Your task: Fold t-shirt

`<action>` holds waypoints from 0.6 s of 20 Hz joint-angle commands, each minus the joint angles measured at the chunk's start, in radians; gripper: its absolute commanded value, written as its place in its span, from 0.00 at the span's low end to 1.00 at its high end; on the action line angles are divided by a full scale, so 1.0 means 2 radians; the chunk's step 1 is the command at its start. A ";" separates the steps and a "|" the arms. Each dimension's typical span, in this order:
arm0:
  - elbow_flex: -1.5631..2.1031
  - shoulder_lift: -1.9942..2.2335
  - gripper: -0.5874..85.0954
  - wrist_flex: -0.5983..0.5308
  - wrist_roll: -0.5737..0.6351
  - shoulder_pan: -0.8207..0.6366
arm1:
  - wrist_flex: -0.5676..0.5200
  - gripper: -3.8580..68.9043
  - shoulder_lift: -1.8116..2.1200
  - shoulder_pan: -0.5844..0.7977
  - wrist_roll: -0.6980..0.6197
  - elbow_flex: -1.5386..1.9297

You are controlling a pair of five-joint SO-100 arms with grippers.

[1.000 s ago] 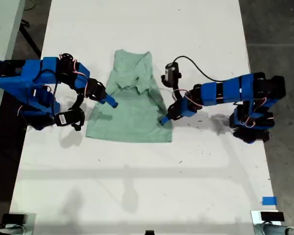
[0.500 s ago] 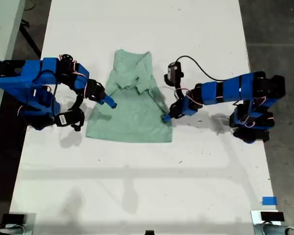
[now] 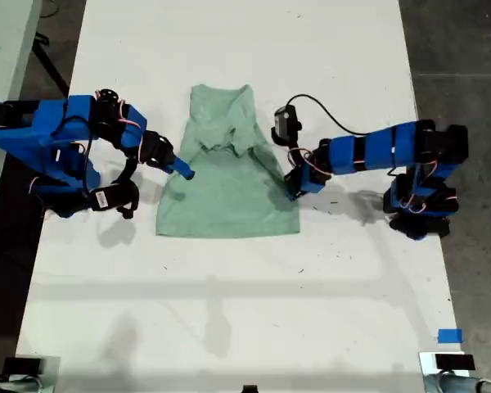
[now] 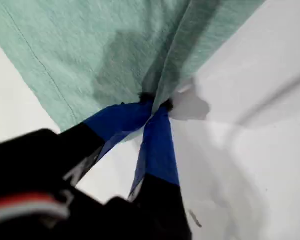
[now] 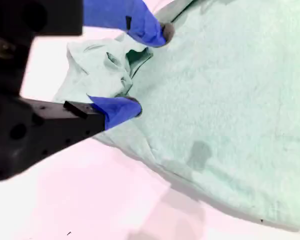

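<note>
- My first gripper (image 4: pixel 155 105) is pinching a raised fold at the edge of the t-shirt (image 3: pixel 227 176), jaws clenched on the cloth.
- My second gripper (image 5: pixel 140 70) is hanging with jaws parted over the bunched sleeve area, holding nothing.
- The t-shirt is lying partly folded on the white tabletop (image 3: pixel 245 295), between both arms, nearer the far edge than the near one in the exterior view.

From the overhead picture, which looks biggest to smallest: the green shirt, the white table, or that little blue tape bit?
1. white table
2. t-shirt
3. blue tape, by far the smallest
All three lie flat on the same surface, so nearness to the camera does not skew the order.
</note>
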 commanded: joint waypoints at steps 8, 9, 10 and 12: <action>-0.001 0.022 0.27 -0.018 -0.007 -0.005 | 0.239 0.04 -0.049 -0.041 0.058 -0.338; -0.001 0.022 0.27 -0.018 -0.007 -0.005 | 0.232 0.04 -0.086 -0.048 0.063 -0.379; -0.001 0.022 0.27 -0.017 -0.008 -0.004 | 0.231 0.04 -0.128 -0.055 0.070 -0.424; 0.003 0.025 0.27 -0.016 -0.009 -0.004 | 0.219 0.04 -0.202 -0.064 0.084 -0.486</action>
